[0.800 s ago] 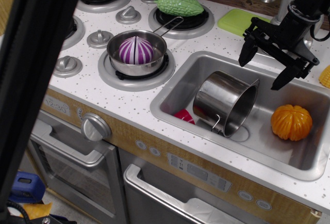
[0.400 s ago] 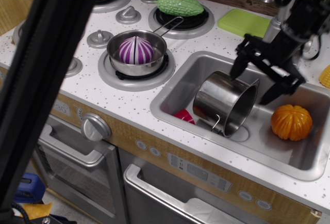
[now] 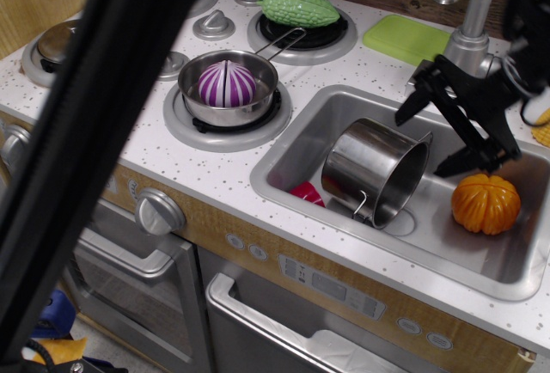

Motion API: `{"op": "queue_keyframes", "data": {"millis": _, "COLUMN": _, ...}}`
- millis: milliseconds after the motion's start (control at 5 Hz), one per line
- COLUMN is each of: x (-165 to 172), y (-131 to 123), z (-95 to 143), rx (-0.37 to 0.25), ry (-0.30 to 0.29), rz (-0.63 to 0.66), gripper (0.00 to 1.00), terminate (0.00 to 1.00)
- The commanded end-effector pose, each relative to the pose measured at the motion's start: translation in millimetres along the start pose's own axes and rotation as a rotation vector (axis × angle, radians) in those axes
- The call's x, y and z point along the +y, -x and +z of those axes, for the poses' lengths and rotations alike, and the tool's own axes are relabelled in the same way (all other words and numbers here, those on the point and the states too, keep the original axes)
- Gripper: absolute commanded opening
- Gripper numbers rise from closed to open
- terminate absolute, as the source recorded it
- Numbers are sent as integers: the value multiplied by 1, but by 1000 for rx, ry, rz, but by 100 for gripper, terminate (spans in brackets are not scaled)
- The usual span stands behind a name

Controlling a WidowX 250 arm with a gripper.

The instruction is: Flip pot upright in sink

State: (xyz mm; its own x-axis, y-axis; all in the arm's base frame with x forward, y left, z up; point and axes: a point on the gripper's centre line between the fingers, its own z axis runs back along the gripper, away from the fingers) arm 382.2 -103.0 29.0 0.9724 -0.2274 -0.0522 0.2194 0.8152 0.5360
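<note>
The tall shiny steel pot (image 3: 371, 169) lies on its side in the grey sink (image 3: 301, 133), its mouth facing right towards the orange pumpkin (image 3: 485, 203). A wire loop handle sticks out at its lower front. My black gripper (image 3: 427, 143) hangs open just above and to the right of the pot's rim, one finger near the rim's top and the other beside the pumpkin. It holds nothing.
A red object (image 3: 306, 192) peeks out left of the pot. A long-handled saucepan (image 3: 228, 89) with a striped ball sits on the front burner. A green gourd (image 3: 298, 7) lies on the back burner. A green pad (image 3: 406, 38) and the faucet (image 3: 468, 33) stand behind the sink.
My gripper has come down and forward from above the sink's back rim to the pot's mouth. The pot and pumpkin have not moved. The dark foreground bar shifted right.
</note>
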Motion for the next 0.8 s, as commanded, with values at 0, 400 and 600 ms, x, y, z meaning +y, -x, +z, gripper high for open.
{"op": "queue_keyframes", "data": {"millis": 0, "x": 6, "y": -2, "z": 11, "rx": -89, "ry": -111, "rz": 24, "gripper": 100, "terminate": 0}}
{"op": "queue_keyframes", "data": {"millis": 400, "x": 18, "y": -2, "z": -8, "rx": -168, "ry": -167, "rz": -3, "gripper": 100, "terminate": 0}}
{"op": "queue_keyframes", "data": {"millis": 600, "x": 23, "y": -3, "z": -14, "rx": -187, "ry": -221, "rz": -20, "gripper": 100, "terminate": 0}}
